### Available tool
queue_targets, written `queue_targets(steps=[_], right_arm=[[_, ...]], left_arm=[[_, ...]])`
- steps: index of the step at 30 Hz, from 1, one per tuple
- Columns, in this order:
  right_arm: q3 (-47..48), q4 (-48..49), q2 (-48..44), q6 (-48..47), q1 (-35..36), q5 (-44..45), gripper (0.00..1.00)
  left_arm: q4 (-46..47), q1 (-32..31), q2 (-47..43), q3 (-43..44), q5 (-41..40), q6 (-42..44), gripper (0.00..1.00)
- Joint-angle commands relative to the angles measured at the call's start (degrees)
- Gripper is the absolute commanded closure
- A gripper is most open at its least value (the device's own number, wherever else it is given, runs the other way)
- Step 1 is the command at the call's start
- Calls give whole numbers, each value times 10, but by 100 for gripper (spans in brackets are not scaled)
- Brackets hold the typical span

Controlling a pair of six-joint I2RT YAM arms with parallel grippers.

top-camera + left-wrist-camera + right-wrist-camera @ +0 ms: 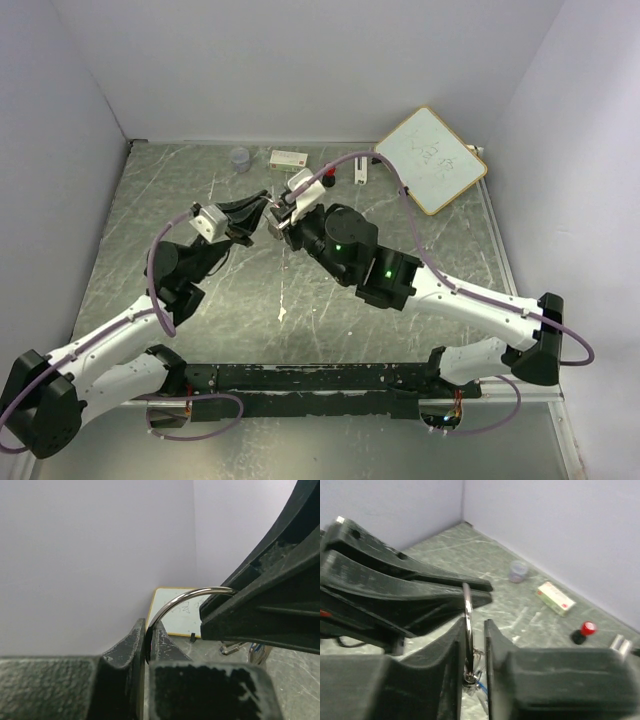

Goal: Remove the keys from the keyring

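The keyring (175, 601), a thin silver wire ring, is held in the air between my two grippers. My left gripper (148, 632) is shut on one side of the ring. In the right wrist view the ring (467, 615) stands between the fingers of my right gripper (476, 630), against the left finger, with a gap to the other one. Small silver pieces and a bit of blue (479, 682) hang under the ring; they also show in the left wrist view (252, 652). The red key is not visible. In the top view both grippers (262, 212) (278, 218) meet tip to tip above mid-table.
A whiteboard (432, 158) leans at the back right. By the back wall lie a small clear cup (240, 158), a small box (288, 158), a black object with a red top (327, 181) and a white piece (360, 170). Walls close in on three sides.
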Motion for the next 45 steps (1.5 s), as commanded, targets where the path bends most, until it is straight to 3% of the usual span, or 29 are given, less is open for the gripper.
queue_targets(steps=[1, 2, 3, 6, 8, 11, 14, 15, 17, 18, 22, 25, 30, 36, 38, 40, 45], right_arm=[[-27, 5, -18, -31, 3, 113, 61], [-34, 7, -22, -40, 4, 134, 47], [-38, 10, -29, -46, 4, 155, 38], [-70, 60, -66, -68, 5, 193, 32], [-90, 91, -88, -84, 5, 207, 29], [-96, 109, -95, -104, 5, 230, 29], [-82, 92, -88, -106, 5, 248, 29], [-79, 86, -86, -103, 6, 251, 29], [-80, 78, -83, -99, 6, 252, 30], [-83, 79, -82, -99, 5, 252, 31], [-80, 52, -83, -77, 5, 219, 35], [-91, 44, -93, -60, 6, 208, 36], [-116, 49, -114, -63, 5, 224, 36], [-122, 30, -133, -52, 6, 230, 36], [-127, 28, -139, -51, 6, 232, 36], [-135, 33, -143, -50, 6, 225, 36], [-142, 26, -136, -36, 6, 212, 36]], left_arm=[[-44, 4, -31, 47, 4, 20, 93], [-96, 4, -37, 65, -46, 51, 93], [-154, 4, -39, 85, -79, 68, 93], [-269, 4, -34, 127, -202, 142, 93], [-311, 4, -39, 141, -199, 151, 93], [-331, 2, -44, 144, -62, 170, 93], [-357, 0, -17, 169, -222, 136, 93], [-348, 0, -20, 164, -214, 141, 93], [-326, 1, -39, 150, -27, 148, 93], [-311, -1, -42, 151, 6, 140, 93], [-324, -2, -24, 176, -74, 125, 93], [-405, -14, 12, 230, -95, 142, 93], [-506, -61, 97, 321, -240, 235, 93], [-575, -95, 186, 423, -515, 385, 93], [-627, -110, 203, 438, -552, 438, 93], [-655, -134, 196, 419, -536, 495, 93], [-585, -140, 62, 361, -364, 502, 93]])
